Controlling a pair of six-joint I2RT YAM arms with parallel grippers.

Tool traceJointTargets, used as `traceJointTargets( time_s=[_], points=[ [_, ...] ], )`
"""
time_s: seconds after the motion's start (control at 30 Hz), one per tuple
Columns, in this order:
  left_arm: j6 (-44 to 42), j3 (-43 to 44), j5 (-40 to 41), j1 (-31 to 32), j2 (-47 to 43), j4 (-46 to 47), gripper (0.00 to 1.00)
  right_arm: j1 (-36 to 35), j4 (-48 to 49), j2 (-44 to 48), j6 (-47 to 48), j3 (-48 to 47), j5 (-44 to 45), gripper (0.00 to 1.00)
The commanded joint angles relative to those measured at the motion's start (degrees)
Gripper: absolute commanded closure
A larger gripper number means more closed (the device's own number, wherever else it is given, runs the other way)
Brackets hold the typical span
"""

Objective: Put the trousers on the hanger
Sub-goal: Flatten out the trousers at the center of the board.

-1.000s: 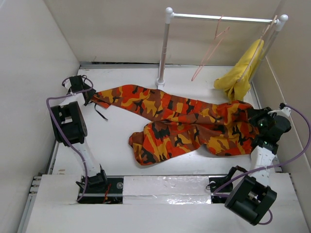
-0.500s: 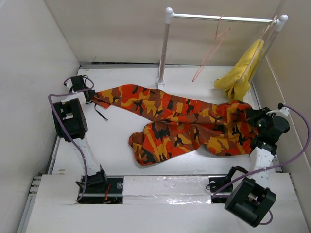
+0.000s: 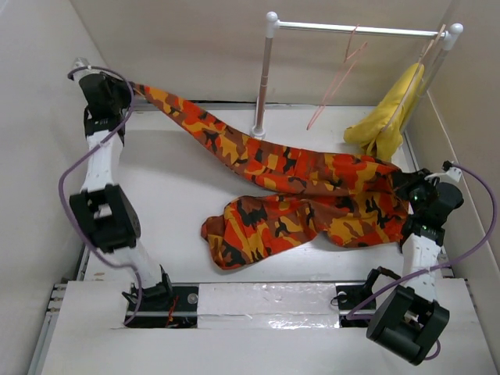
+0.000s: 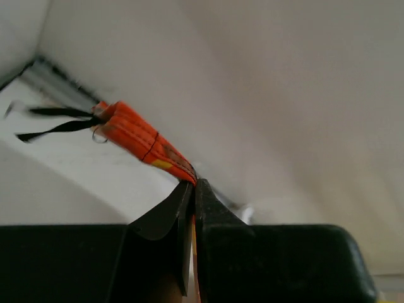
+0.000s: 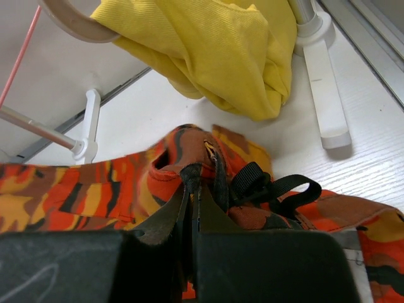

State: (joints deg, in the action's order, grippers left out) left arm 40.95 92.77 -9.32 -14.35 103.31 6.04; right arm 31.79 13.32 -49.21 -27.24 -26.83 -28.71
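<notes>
The camouflage trousers (image 3: 312,187) stretch across the table, one leg pulled up taut toward the back left corner. My left gripper (image 3: 123,84) holds that leg's hem (image 4: 142,139) in the air, jaws shut on the cloth, black drawstrings dangling from it. At the right, my right gripper (image 3: 406,186) is shut on the waistband (image 5: 196,165) beside a black strap loop (image 5: 278,189). The other leg (image 3: 250,230) lies bunched on the table. The pink wire hanger (image 3: 337,78) hangs on the white rail (image 3: 351,30) at the back.
A yellow cloth (image 3: 387,117) on a beige hanger (image 5: 66,22) droops from the rail's right end, just behind my right gripper. The rail's left post (image 3: 262,86) stands behind the raised leg. Walls close in on left, back and right.
My left gripper shut on the leg hem and lifted it from the table up and back into the left corner, pulling that leg taut. The right gripper barely moved.
</notes>
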Motion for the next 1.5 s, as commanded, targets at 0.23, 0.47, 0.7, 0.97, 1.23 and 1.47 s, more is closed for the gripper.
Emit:
traceJointTargets(
  time_s=[0.23,0.47,0.7,0.97,1.23,1.47],
  points=[
    [2.99,-29.56,-5.87,-7.35,-10.6,24.54,1.0,-0.5,4.26,0.17,0.35,-0.15,-0.56,1.0],
    [0.81,-35.74,-6.42,-11.4,-1.54,23.68,1.0,-0.5,3.03,-0.27,1.58,0.11,2.51,1.0],
    [-3.07,-34.24,1.41,-11.93,-2.4,15.58,1.0,0.11,5.49,-8.79,0.44,-2.61,2.6,1.0],
    [-3.24,-32.22,3.7,-9.57,-7.41,8.99,0.34,-5.68,1.1,-11.1,0.87,-12.45,9.8,0.86],
    [-7.81,-28.0,23.0,19.41,-18.57,-1.1,0.49,-15.87,-6.37,-0.29,6.41,-13.6,15.61,0.05],
    [-2.55,-41.12,27.42,37.89,-33.41,-8.24,1.0,-25.18,-7.53,12.27,7.91,-6.23,10.09,1.0]
  ],
)
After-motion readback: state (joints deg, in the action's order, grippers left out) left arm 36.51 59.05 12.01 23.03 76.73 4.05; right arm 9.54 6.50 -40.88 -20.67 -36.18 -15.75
